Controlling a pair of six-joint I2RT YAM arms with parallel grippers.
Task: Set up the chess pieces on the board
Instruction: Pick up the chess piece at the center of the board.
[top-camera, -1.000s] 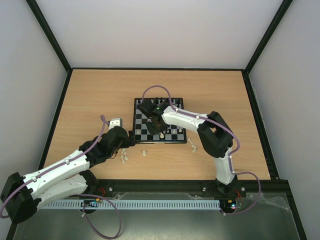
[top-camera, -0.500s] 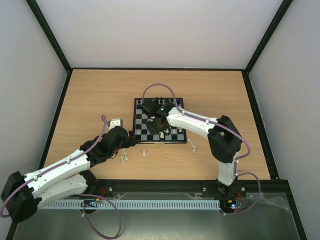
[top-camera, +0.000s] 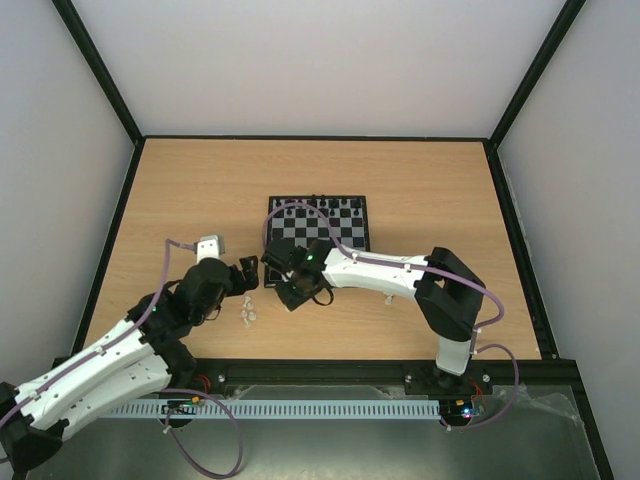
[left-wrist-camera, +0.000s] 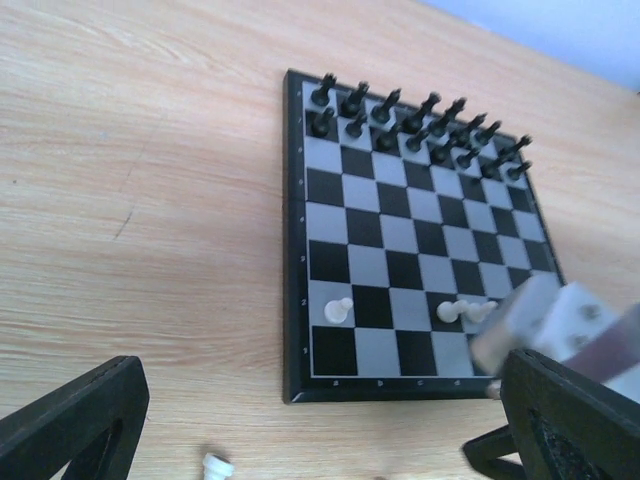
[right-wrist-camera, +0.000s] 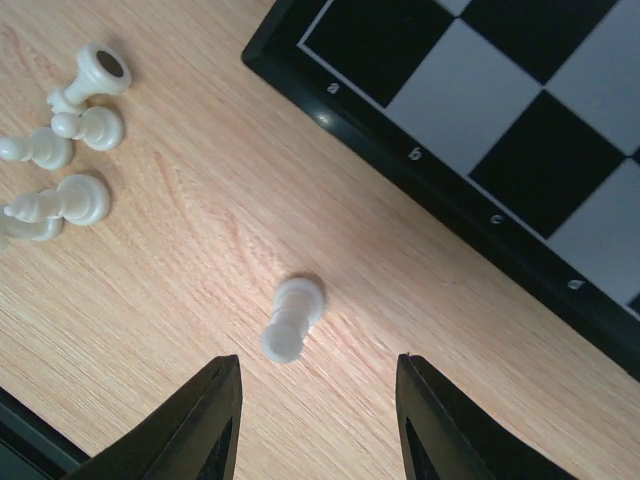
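From above, the board (top-camera: 340, 232) lies on the table (top-camera: 450, 190) with black pieces (top-camera: 320, 206) ranked along its far edge. My right gripper (top-camera: 290, 288) hangs over the board's near left corner. My left gripper (top-camera: 245, 275) sits just left of that same corner. A small heap of white chess pieces (top-camera: 247, 316) lies on the wood, off the board's near left corner.

Through my left wrist, my left jaws are spread wide with nothing between them, and the whole board is ahead of them. The black pieces fill its two far rows. One white pawn (left-wrist-camera: 338, 310) stands on the second row from the board's near edge, and a few more whites stand further right on that row.

Through my right wrist, my right jaws are parted and pinch nothing. A lone white piece (right-wrist-camera: 292, 318) stands upright on the wood just off the board's frame, ahead of my fingertips (right-wrist-camera: 215, 400). The heap lies further from the board.
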